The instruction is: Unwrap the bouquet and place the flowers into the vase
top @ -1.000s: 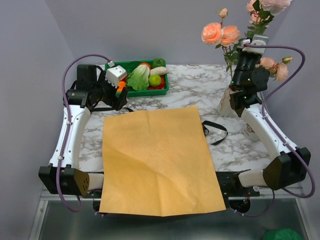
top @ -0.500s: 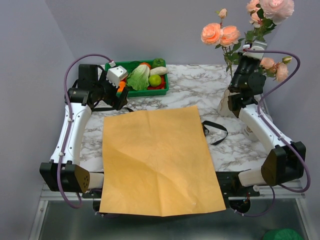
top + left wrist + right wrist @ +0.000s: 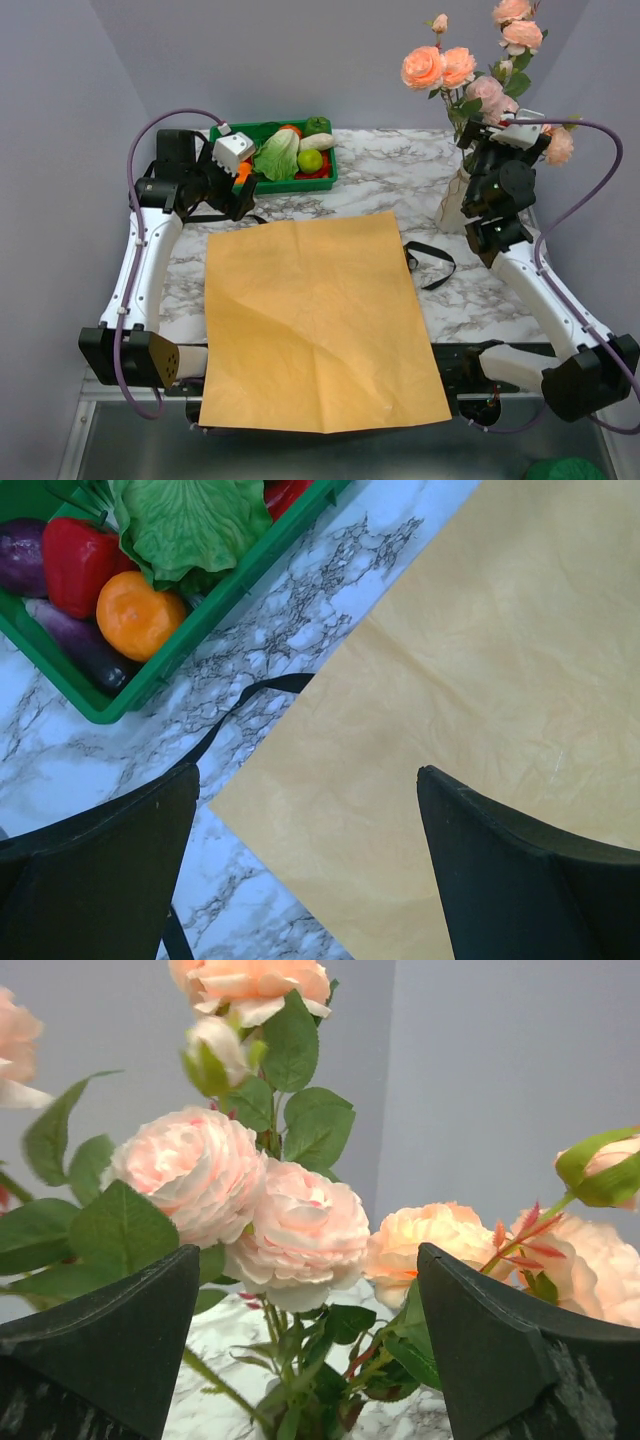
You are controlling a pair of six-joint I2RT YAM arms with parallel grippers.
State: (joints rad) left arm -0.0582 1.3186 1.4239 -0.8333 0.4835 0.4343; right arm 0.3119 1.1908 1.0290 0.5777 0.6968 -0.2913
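Since a second ago the right gripper [image 3: 308,1250] has let go: its jaws now stand wide, with the flowers [image 3: 440,68] between them but untouched. The roses have sunk lower and stand more upright, stems in the vase [image 3: 452,205]. The right elbow has swung out towards 4 o'clock.

The vase stands near the table's [image 3: 390,165] right edge, at 2 o'clock from the paper [image 3: 315,320], with the wall close by. The paper lies flat mid-table and overhangs the near edge. Bare marble shows between the vase and the tray [image 3: 290,183] at 11 o'clock.

The ribbon [image 3: 432,262] lies at the paper's 3 o'clock edge. The left gripper [image 3: 308,770] hangs open over the paper's far-left corner, just beside the tray.
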